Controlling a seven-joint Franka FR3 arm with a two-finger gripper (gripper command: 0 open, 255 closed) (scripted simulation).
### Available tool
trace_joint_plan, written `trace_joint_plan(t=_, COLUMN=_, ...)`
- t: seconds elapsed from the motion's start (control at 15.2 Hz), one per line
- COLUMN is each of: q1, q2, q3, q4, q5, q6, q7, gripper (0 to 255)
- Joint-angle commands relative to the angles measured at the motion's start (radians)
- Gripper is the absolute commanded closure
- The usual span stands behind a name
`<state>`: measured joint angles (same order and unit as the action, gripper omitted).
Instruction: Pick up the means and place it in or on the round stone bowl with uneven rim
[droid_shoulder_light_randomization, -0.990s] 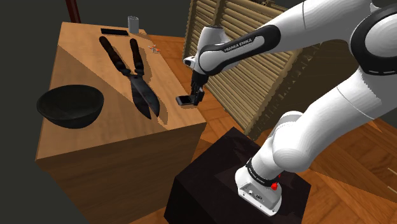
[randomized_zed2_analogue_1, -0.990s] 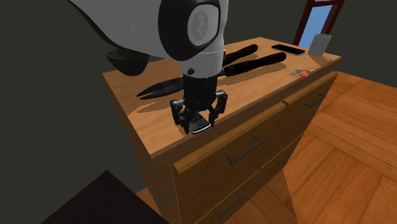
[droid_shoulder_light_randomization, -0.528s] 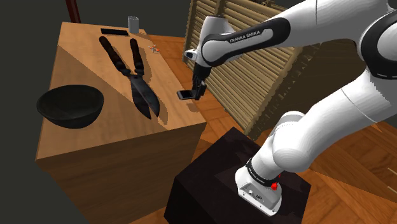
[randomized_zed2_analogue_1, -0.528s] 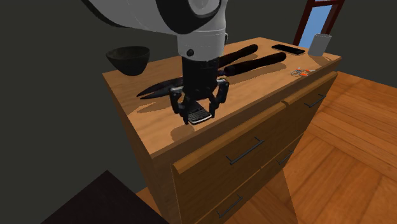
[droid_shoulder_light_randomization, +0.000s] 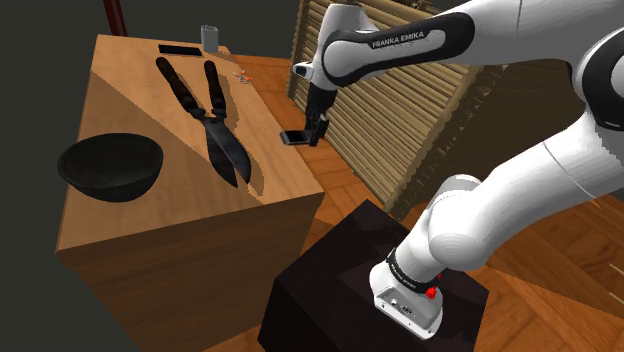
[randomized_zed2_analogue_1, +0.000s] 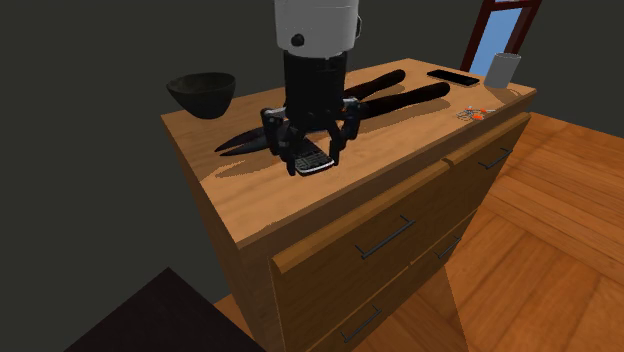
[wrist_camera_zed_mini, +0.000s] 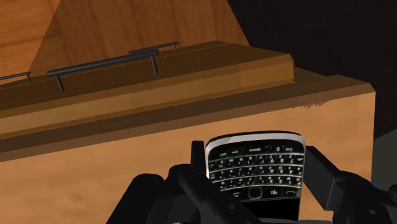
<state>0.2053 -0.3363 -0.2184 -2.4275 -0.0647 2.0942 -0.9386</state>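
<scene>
Keypad phone (wrist_camera_zed_mini: 257, 170) gripped tight in the hand (randomized_zed2_analogue_1: 312, 160), held clear above the wooden dresser (randomized_zed2_analogue_1: 330, 205)

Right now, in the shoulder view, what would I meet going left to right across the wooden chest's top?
Black bowl → long black shears → keypad phone, held in the jaws.

Wooden dresser (randomized_zed2_analogue_1: 330, 215), parquet floor (randomized_zed2_analogue_1: 540, 250), slatted screen (droid_shoulder_light_randomization: 400, 110)

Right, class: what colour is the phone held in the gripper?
The phone is black with a silver rim, clearest in the wrist view.
</scene>
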Motion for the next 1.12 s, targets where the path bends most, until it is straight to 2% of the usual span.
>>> trace_joint_plan(t=0.0, q1=0.000, q2=-0.011, q3=0.002, q4=0.020, q5=-0.001, q6=-0.031, q7=0.002, gripper=255)
trace_joint_plan(t=1.06, q1=0.002, q2=-0.059, q3=0.017, q4=0.193, q5=0.001, q6=-0.251, q7=0.007, gripper=255)
